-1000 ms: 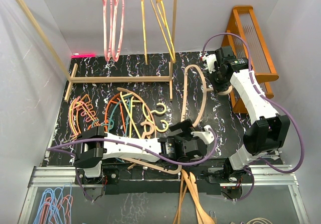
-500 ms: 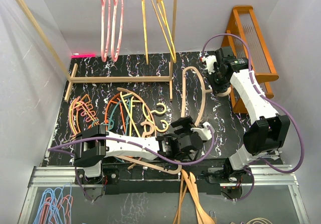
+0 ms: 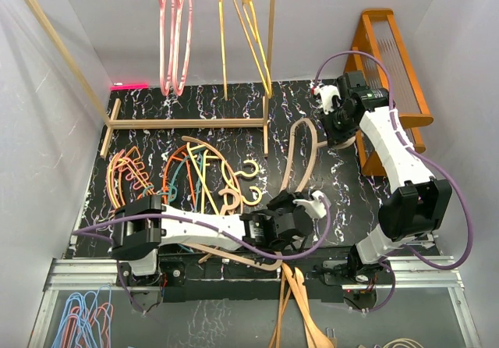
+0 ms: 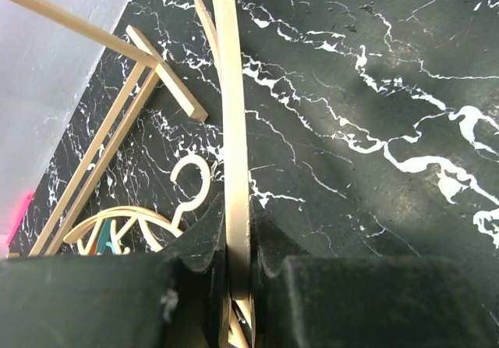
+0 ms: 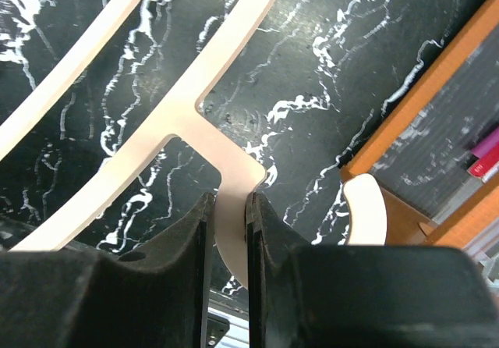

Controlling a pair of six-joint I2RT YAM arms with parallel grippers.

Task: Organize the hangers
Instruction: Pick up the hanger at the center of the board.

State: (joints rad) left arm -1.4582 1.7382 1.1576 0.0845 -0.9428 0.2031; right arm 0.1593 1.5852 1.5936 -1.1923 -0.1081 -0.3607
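Left wrist: your left end effector (image 4: pixel 236 243) is closed down on the tan hanger (image 4: pixel 232 129), pinching it edge-on. The bar runs off the top edge, and its near end is hidden between the fingers.

Right wrist: your right end effector (image 5: pixel 228 223) is clamped on the same hanger's neck, and both hanger arms are cut off by the frame.

Top: the other hangers (image 3: pixel 191 176) lie tangled on the black marbled counter (image 3: pixel 343 184), too overlapped to separate. Pink and yellow ones (image 3: pixel 175 36) hang on the wooden rack (image 3: pixel 270 51). White walls surround the counter.
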